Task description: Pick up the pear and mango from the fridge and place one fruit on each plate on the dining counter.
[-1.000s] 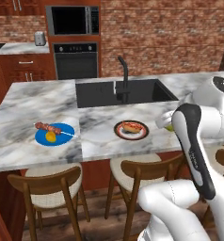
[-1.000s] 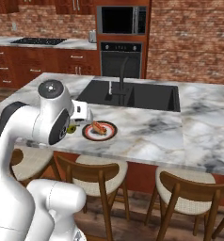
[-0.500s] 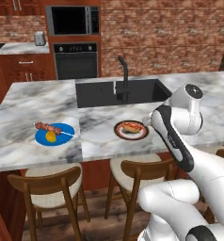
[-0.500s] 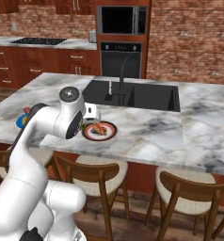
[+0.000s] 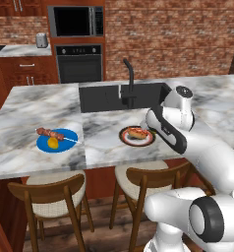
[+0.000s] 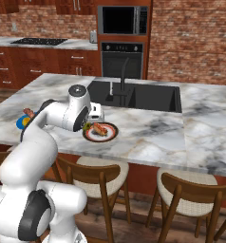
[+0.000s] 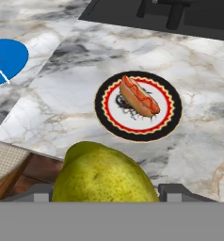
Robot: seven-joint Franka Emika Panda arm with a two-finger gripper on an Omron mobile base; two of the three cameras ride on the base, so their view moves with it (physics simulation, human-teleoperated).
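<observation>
You see a speckled, matt-skinned pear [image 7: 104,176] at the claw; ahead, a glossy dark-rimmed plate [image 7: 138,106] on the polished grey-veined marble dining counter [image 7: 85,66]; smooth wooden chairs [image 5: 55,197] below.

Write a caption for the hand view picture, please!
Pincer carries the pear toward the hot-dog plate.

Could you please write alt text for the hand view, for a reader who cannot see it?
A yellow-green pear sits close up between the gripper fingertips, above a marble dining counter. Beyond it lies a dark-rimmed plate holding a hot dog, with a blue plate at the left edge.
</observation>
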